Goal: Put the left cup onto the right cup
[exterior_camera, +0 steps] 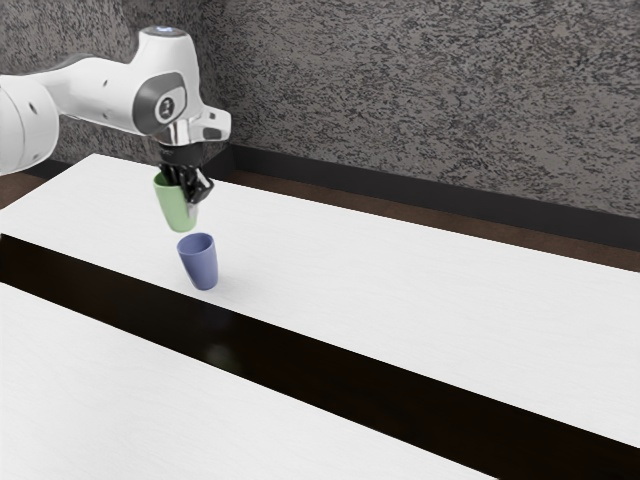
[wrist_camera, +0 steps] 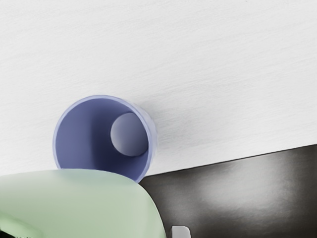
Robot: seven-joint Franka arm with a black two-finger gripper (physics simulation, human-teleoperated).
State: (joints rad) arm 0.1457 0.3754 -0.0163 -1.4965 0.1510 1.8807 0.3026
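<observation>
While the gripper [exterior_camera: 190,188], clamped on the green cup [exterior_camera: 171,205] at the exterior view's upper left, holds it above and slightly left of the blue cup [exterior_camera: 198,261] on the white table [exterior_camera: 420,290], advised: centre base over open mouth, then lower slowly.

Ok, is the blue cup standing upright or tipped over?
Upright: the blue cup stands on the white table, mouth up; the wrist view looks down into it.
</observation>
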